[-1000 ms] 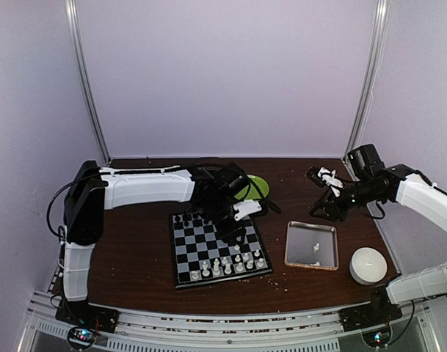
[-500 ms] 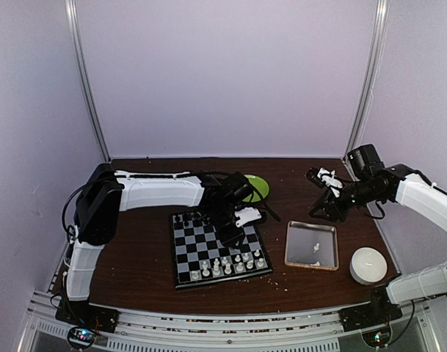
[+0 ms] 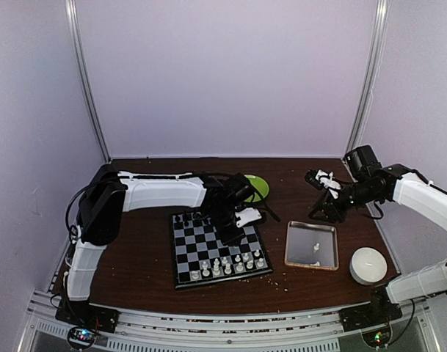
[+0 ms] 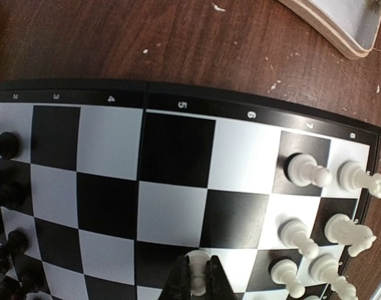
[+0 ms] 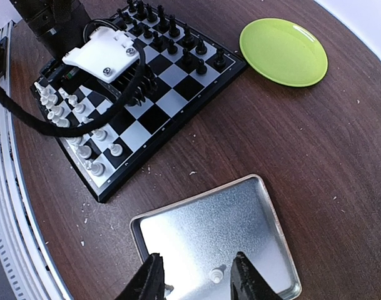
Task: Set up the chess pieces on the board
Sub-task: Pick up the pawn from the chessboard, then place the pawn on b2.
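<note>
Looking through the left wrist camera, I see the left gripper (image 4: 195, 278) low over the board (image 4: 177, 147), its two dark fingers pressed tight against a white pawn (image 4: 196, 259) that stands on a square in the middle files. I judge that the grip is so narrow because the piece is tiny and could slip or tip if the hold were loose.

The other white pieces (image 3: 230, 265) stand in two rows along the near edge of the board, and the black chessmen (image 5: 171, 28) fill the far edge. The pinched pawn is a little apart from the white rows, so I think it should be carried to an open square there.

The right gripper (image 5: 197, 259) hangs above the metal tray (image 5: 203, 244) with its fingers apart and nothing between them. Two small white pieces lie in the tray just under it. I believe this arm waits there so that it does not cross the left arm over the board. The green plate (image 5: 284, 50) lies behind, well apart from both.
</note>
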`<action>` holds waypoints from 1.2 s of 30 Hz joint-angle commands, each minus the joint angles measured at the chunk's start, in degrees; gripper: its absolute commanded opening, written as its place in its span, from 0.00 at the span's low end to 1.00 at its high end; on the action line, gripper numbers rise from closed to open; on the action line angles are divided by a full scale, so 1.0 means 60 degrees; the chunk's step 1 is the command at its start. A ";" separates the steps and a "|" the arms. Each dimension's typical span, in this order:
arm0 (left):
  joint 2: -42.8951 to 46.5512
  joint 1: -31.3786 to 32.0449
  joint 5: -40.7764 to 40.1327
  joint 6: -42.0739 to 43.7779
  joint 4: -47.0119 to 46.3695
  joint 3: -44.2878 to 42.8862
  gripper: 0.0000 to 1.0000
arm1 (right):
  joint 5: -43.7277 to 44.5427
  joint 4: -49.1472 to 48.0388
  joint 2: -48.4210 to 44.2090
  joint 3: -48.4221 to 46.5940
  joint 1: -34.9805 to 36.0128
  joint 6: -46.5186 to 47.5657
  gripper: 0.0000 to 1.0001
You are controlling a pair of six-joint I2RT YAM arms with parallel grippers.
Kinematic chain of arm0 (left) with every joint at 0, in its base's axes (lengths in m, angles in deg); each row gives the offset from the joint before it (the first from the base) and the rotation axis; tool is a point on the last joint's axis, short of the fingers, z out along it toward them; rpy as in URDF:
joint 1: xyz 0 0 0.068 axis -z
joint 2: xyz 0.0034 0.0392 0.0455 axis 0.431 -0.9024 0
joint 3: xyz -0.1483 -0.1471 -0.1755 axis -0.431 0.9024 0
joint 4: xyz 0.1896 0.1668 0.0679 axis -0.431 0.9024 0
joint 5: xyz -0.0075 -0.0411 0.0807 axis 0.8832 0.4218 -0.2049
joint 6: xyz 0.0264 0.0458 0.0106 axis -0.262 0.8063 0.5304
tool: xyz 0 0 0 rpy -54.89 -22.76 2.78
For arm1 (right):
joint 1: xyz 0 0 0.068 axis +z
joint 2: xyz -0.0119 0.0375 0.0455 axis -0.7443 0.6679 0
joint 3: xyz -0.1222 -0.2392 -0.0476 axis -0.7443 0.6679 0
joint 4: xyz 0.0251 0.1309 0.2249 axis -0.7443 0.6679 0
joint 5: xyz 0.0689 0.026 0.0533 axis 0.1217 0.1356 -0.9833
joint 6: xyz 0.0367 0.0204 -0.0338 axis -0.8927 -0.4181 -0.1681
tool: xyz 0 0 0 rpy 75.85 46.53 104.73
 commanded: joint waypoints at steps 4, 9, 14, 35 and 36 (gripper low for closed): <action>0.1535 -0.0267 -0.0534 0.0017 0.0219 0.0912 0.00 | -0.0001 0.0111 0.0141 -0.0023 -0.0060 0.0090 0.36; 0.2920 -0.0516 -0.0642 -0.0131 0.0241 0.2486 0.00 | 0.0001 0.0140 0.0225 -0.0036 -0.0060 0.0127 0.36; 0.4184 -0.0603 -0.0595 -0.0303 0.0200 0.4062 0.00 | 0.0037 0.0186 0.0333 -0.0058 -0.0052 0.0193 0.36; 0.4658 -0.0633 0.0995 -0.0788 -0.1263 0.6080 0.00 | 0.0034 0.0309 0.0571 -0.0102 -0.0045 0.0288 0.37; 0.4610 -0.0633 0.0995 -0.0776 -0.1267 0.6081 0.00 | 0.0034 0.0319 0.0572 -0.0102 -0.0049 0.0293 0.37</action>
